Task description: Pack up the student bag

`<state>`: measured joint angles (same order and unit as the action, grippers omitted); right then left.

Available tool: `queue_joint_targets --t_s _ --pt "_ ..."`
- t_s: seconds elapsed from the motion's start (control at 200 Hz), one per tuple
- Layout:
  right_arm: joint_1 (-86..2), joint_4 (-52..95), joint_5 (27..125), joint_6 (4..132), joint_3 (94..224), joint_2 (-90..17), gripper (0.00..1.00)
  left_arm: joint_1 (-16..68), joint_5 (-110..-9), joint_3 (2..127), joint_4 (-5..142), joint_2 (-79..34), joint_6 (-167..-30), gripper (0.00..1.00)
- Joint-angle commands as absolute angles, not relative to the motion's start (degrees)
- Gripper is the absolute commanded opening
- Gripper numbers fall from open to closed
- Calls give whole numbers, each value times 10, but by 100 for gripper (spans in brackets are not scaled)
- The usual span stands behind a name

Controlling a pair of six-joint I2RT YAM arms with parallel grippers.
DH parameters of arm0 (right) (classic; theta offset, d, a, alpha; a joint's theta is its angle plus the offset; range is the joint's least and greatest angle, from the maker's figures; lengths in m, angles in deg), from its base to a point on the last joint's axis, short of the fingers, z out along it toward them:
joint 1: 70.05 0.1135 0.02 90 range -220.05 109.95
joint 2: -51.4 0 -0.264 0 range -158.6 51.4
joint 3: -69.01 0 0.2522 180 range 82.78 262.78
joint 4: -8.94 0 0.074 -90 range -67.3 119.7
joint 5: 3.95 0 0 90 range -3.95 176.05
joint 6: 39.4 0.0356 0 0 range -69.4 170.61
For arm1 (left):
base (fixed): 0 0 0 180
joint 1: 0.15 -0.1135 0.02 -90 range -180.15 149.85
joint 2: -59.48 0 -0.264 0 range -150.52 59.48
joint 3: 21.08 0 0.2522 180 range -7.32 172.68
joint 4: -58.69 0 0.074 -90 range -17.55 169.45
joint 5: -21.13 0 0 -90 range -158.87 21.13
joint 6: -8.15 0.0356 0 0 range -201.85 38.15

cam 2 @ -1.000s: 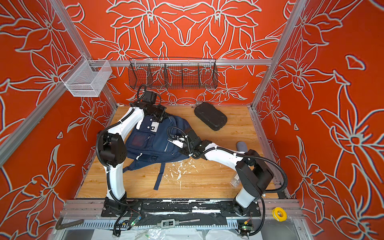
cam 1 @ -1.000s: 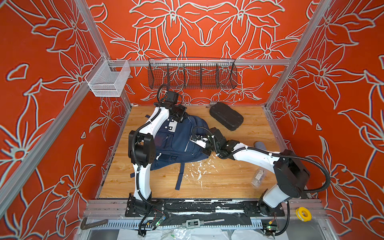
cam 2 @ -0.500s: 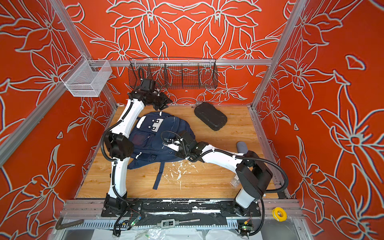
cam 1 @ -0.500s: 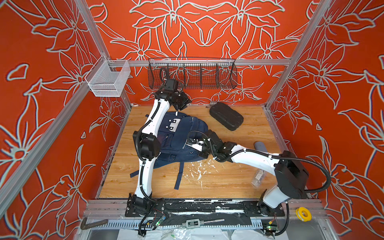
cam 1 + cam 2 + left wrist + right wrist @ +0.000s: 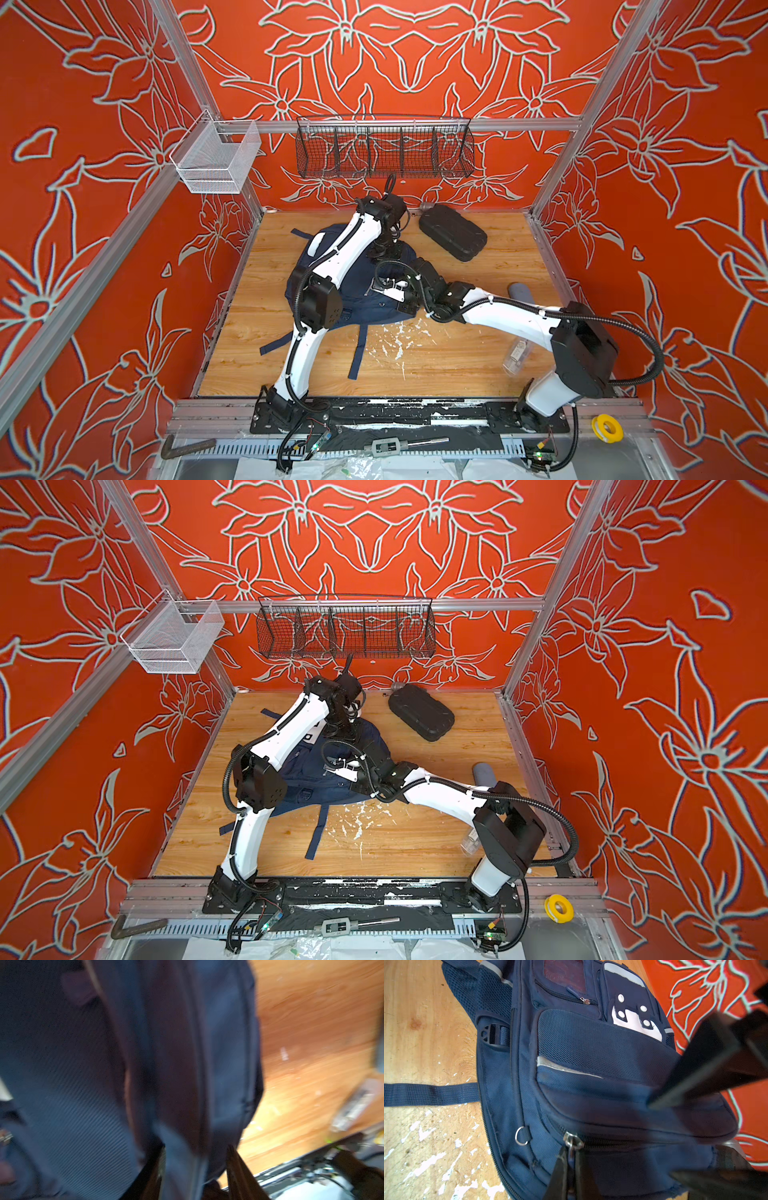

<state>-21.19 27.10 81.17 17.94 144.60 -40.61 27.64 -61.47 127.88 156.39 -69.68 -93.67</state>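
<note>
Well, the student bag (image 5: 357, 291) lay front-up on the wooden table (image 5: 478, 357), a little left of centre, and I could see it in both top views (image 5: 307, 771), with one loose strap (image 5: 359, 353) trailing toward the arm bases. The left arm arched over the bag and pointed the left claw (image 5: 384, 249) down at its far right edge. From the left wrist camera, badly blurred, that claw (image 5: 194, 1152) had its jaws apart with a fold of navy fabric (image 5: 72, 1105) between them. Whether the pads actually pressed the cloth I could not tell. The right claw (image 5: 388, 284) reached in low from the right and sat on the bag's near right side. In the right wrist view it (image 5: 571, 1155) was closed, pinching the metal zip pull (image 5: 572, 1141) of a long zipper. That same view showed the bag (image 5: 591, 1053) clearly, with the white patch (image 5: 635, 1024) and its dots up by the top and the thin reflective stripe (image 5: 566, 1069) slanting across a mesh pocket. The black hard case (image 5: 453, 232) lay apart from the bag, toward the back right of the table. A clear bottle (image 5: 515, 357) lay on its side near the right arm's base.
</note>
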Motion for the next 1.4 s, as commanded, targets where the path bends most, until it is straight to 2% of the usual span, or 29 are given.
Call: queue_joint_targets --t_s 0.0,0.16,0.345,0.435,0.51,0.68,0.826,0.946,1.036,1.206,1.326,1.391 --pt "-209 269 805 163 1435 -375 0 281 -687 1273 1629 -713 -905 48" --pt "-209 273 812 160 1431 -368 0 295 -671 1265 1632 -734 -897 46" --pt "-209 286 818 156 1433 -365 0 295 -644 1242 1623 -725 -883 39" --pt "-209 291 824 156 1434 -362 0 295 -626 1245 1617 -727 -888 25" --pt "-209 290 827 159 1432 -357 0 292 -625 1255 1625 -736 -895 0" --pt "-209 302 838 147 1438 -356 0 284 -615 1302 1613 -723 -928 0" --pt "-206 314 828 168 1448 -347 0 250 -531 1344 1531 -692 -1020 0" --pt "-188 276 842 190 1422 -336 0 209 -431 1283 1380 -643 -1152 0" --pt "-170 264 887 207 1422 -344 0 199 -421 1234 1279 -613 -1231 0" --pt "-142 216 923 248 1439 -394 0 198 -422 1249 1237 -612 -1293 0" --pt "-120 215 975 264 1491 -454 0 198 -409 1201 1187 -594 -1326 0" --pt "-115 214 969 264 1509 -475 0 198 -411 1179 1168 -584 -1336 0"
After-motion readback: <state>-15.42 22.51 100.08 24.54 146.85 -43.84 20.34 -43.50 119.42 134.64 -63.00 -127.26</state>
